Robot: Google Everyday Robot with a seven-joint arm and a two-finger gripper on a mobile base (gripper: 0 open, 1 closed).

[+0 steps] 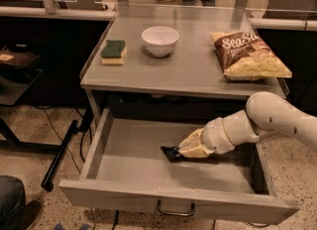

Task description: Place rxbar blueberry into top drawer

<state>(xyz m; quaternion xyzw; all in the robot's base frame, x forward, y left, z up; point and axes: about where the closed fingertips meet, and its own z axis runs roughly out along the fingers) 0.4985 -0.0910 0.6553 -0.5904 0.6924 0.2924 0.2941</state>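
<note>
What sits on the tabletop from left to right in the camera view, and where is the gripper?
On top: sponge → white bowl → chip bag. Below, the gripper is inside the open top drawer, right of centre, at the rxbar blueberry.
</note>
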